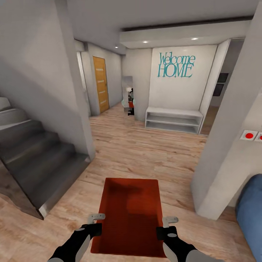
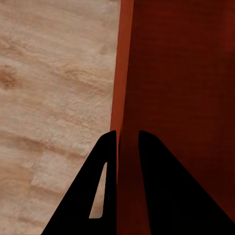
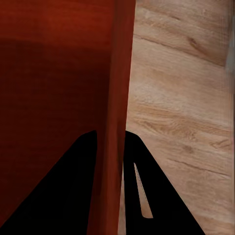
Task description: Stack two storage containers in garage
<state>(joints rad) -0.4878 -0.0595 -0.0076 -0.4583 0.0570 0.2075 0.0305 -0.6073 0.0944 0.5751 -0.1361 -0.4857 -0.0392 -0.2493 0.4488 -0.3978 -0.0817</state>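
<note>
Carrying one storage container [image 1: 131,214] through the hallway, low centre of the head view, held level above the light wood-plank floor [image 1: 145,149]. Left gripper [image 1: 95,222] clamped on the bin's left wall, one finger [image 2: 100,186] outside and the other inside, with the orange-red rim running between them in the left wrist view. Right gripper [image 1: 165,225] pinching the opposite wall the same way, its fingers [image 3: 142,196] straddling the rim in the right wrist view. Open top, dark red flat bottom, nothing inside.

Judging by the planks and the blue sofa [image 1: 251,214] at lower right, not yet out of the living-room side of the house: transport step for the first bin, placing not begun. Grey stairs [image 1: 32,160] at left, a white wall corner [image 1: 225,145] close at right, a "Welcome HOME" sign [image 1: 176,65] over a white bench shelf [image 1: 174,120] ahead, and a wood-panelled door [image 1: 100,84] at upper left.

Next, probably: driving forward between stairs and wall corner, keeping both grips firm and the bin level, then turning toward that door if it leads to the garage. Cannot tell from here where the garage lies.
</note>
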